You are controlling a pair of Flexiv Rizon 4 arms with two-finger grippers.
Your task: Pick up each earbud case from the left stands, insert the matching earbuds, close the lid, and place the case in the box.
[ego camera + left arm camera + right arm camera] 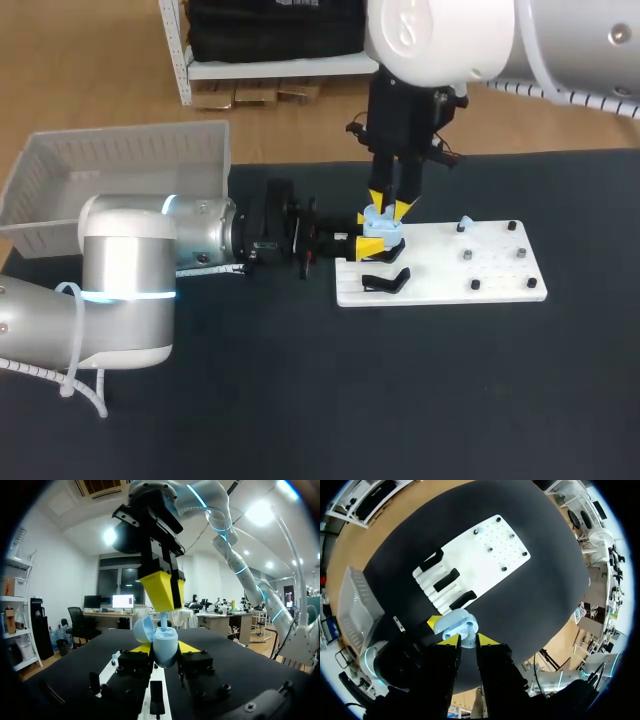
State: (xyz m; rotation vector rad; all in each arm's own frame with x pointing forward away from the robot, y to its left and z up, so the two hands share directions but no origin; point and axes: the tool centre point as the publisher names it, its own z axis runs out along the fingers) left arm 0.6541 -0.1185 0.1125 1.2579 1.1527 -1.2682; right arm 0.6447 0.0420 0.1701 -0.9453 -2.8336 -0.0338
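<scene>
**Left gripper clamps the open case as the right gripper holds an earbud over it**

Left gripper [372, 234] reaches in level from the side and is closed on a pale-blue earbud case [165, 647], with one yellow tip against each flank. It holds the case above the far-left part of the white board [480, 272]. The case's lid [144, 630] stands hinged open to one side. The right gripper [167, 596] points straight down over the case, its fingers nearly together and pinching a pale earbud [163, 621] whose lower end sits at the case's open mouth. Black stands [385, 281] sit on the board just beside the case. A small pale-blue piece [465, 222] rests on a peg at the board's far edge. The white slatted box [60, 180] sits well apart at the table's back-left corner, behind the left arm.
</scene>
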